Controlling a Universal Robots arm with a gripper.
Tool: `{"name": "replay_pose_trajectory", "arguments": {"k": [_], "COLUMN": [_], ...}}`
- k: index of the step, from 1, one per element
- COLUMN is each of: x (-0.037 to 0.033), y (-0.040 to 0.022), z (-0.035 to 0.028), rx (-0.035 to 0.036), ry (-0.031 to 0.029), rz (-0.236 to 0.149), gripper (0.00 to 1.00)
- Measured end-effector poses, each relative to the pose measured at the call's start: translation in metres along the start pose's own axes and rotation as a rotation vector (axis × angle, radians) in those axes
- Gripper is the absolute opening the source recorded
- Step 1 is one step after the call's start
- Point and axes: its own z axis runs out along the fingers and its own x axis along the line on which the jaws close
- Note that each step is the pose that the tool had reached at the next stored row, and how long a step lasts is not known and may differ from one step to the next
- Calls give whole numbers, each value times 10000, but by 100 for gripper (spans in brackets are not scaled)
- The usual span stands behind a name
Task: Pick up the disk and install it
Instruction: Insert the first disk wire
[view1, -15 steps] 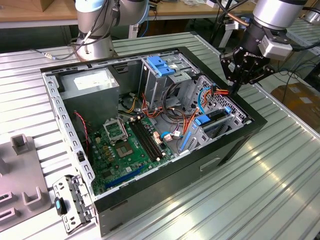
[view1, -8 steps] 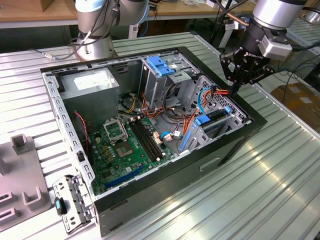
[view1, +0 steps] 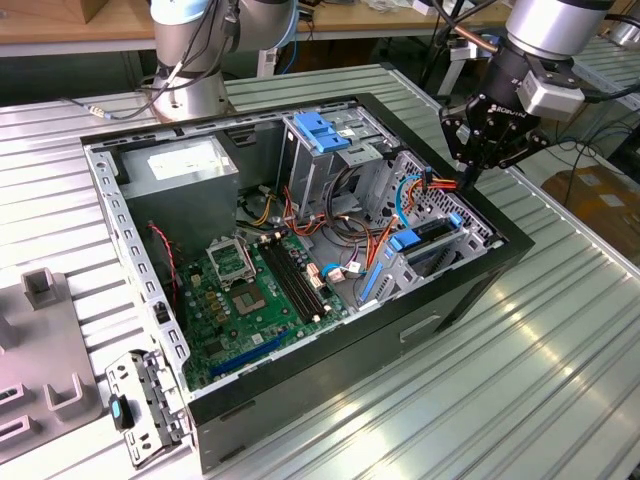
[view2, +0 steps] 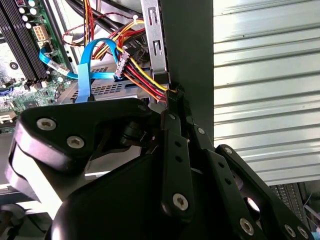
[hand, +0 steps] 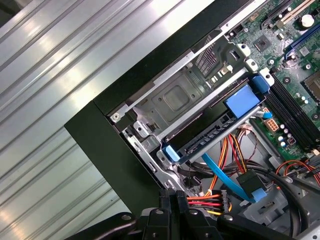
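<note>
The open computer case (view1: 300, 250) lies on its side on the ribbed metal worktop (view1: 560, 340), and the black pincer (view1: 468, 178) hangs right over the case's edge nearest the exterior view's right, just above the drive cage (view1: 430, 240). In both wrist views its two fingers (view2: 172, 145) are pressed together at the tips, right against a bundle of red, yellow and orange power wires (hand: 205, 201), and they hold it between them.

The disk (hand: 210, 132) sits inside the drive cage, at the side of the case toward the worktop's far right edge in the exterior view. In the first wrist view it shows edge-on: a dark, flat slab with a blue plastic rail tab (hand: 170, 152) at one end and a larger blue tab (hand: 242, 102) at the other, slid in under the grey metal cage plate (hand: 175, 97). In the second wrist view I cannot pick out its label.

A light blue flat data cable (view2: 87, 70) curls beside the wires. The green motherboard (view1: 250, 300) covers part of the case floor, and the grey power-supply box (view1: 185, 165) sits in the far corner.
</note>
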Motion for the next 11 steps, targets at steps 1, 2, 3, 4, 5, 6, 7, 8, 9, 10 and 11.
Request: {"name": "replay_pose_trajectory", "arguments": {"k": [1, 2, 3, 4, 5, 6, 7, 8, 9, 10, 11], "x": [1, 2, 2, 2, 1, 1, 0, -3, -7, -13, -23], "y": [0, 0, 0, 1, 1, 1, 1, 4, 7, 11, 20], "z": [-22, -35, -36, -37, -38, -38, -38, -38, -39, -39, -39], "rx": [-2, 1, 0, -7, -14, -21, -25, -30, -33, -35, -36], "ry": [2, -1, -3, -2, -1, -2, -3, -3, -3, -3, -4], "rz": [0, 5, 67, 164, 256, 408, 482, 566, 617, 657, 684], "gripper": [16, 16, 16, 16, 16, 16, 16, 16, 16, 16, 16]}}
